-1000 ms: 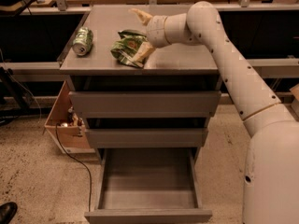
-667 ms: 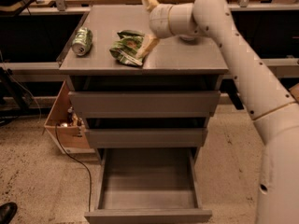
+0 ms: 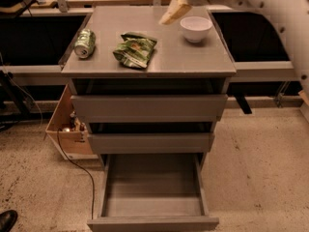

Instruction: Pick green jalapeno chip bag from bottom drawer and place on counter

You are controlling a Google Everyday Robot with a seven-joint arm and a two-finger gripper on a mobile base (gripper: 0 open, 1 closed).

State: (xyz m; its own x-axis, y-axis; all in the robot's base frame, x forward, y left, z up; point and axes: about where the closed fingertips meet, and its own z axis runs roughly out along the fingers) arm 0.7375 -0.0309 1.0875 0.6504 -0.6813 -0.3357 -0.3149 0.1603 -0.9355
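Observation:
The green jalapeno chip bag [image 3: 135, 50] lies crumpled on the grey counter [image 3: 193, 59], left of centre. My gripper [image 3: 173, 12] hangs above the counter's far side, up and to the right of the bag, apart from it and holding nothing. The bottom drawer [image 3: 153, 190] is pulled open below, and I see nothing inside it. The two shallower drawers above it are partly out.
A green-and-silver can [image 3: 85, 42] lies on its side at the counter's left. A white bowl [image 3: 195, 28] stands at the far right, close to my gripper. A cardboard box [image 3: 67, 129] and a black cable sit on the floor to the left. A shoe [image 3: 7, 220] shows at bottom left.
My gripper has left the bag and moved up and back to the right. The bag stays on the counter. The bowl, once behind my arm, now shows.

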